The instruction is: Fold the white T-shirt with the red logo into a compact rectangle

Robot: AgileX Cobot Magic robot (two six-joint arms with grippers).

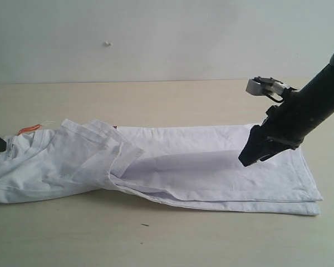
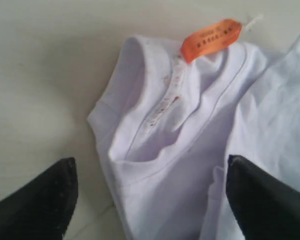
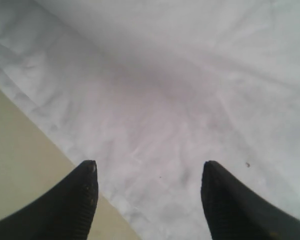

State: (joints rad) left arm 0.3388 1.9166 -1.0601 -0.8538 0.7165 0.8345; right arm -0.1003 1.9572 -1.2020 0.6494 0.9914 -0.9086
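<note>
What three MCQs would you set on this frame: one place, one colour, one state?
1. In the exterior view, the neck end of the white T-shirt lies:
A left; B right; C middle.
2. The neck tag is:
A blue; B green; C orange.
3. The right gripper has its jaws:
A shut on fabric; B open and empty; C out of view.

Key:
1 A: the neck tag sits at the left end of the exterior view.
2 C: it is bright orange against the white cloth.
3 B: the right wrist view shows the jaws apart, with only flat fabric beyond them.
</note>
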